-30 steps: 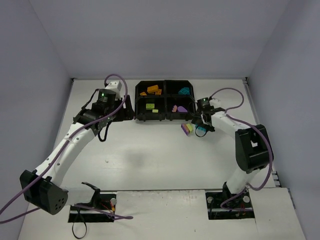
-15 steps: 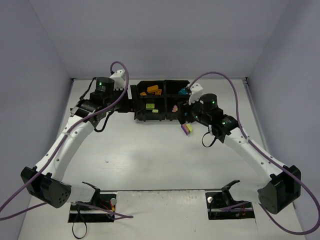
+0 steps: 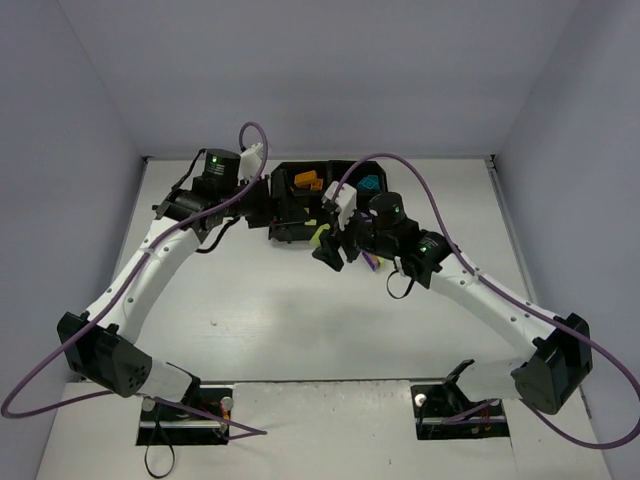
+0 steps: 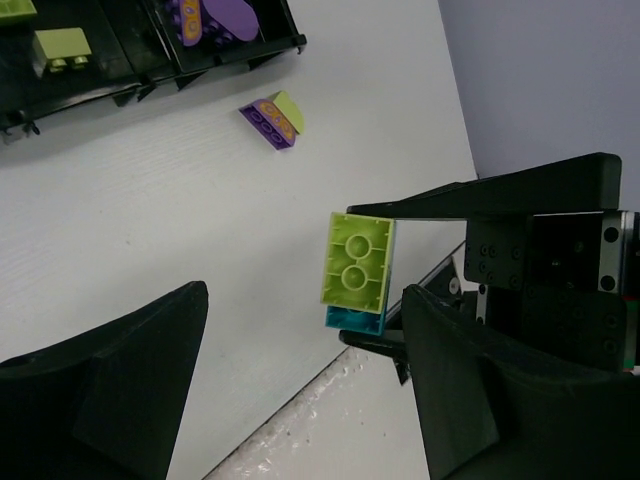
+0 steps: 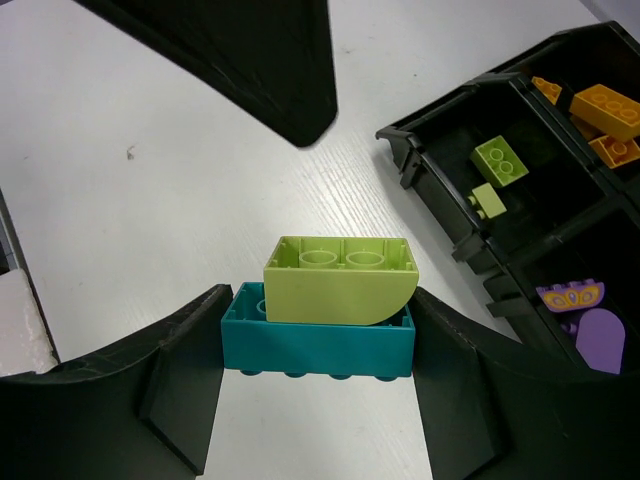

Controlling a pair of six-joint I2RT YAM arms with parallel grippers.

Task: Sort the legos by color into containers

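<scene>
My right gripper [image 5: 320, 335] is shut on a teal brick [image 5: 318, 340] with a yellow-green rounded brick [image 5: 338, 280] stacked on it, held above the table in front of the black four-compartment tray [image 3: 352, 166]. In the top view it is at the tray's front edge [image 3: 328, 246]. My left gripper [image 4: 300, 305] is open and empty, facing that stack [image 4: 356, 262]; in the top view it is by the tray's left side [image 3: 262, 208]. The tray holds orange bricks [image 5: 605, 110], yellow-green bricks [image 5: 500, 160], purple pieces [image 5: 590, 325] and teal ones [image 3: 370, 184].
A small stack of purple, orange and yellow-green bricks [image 4: 272, 118] lies on the white table in front of the tray's right side. Purple cables loop over both arms. Grey walls close in the table at the back and sides.
My right gripper has lifted the teal and yellow-green stack off the table and carried it left, in front of the tray. My left gripper has swung right towards it.
</scene>
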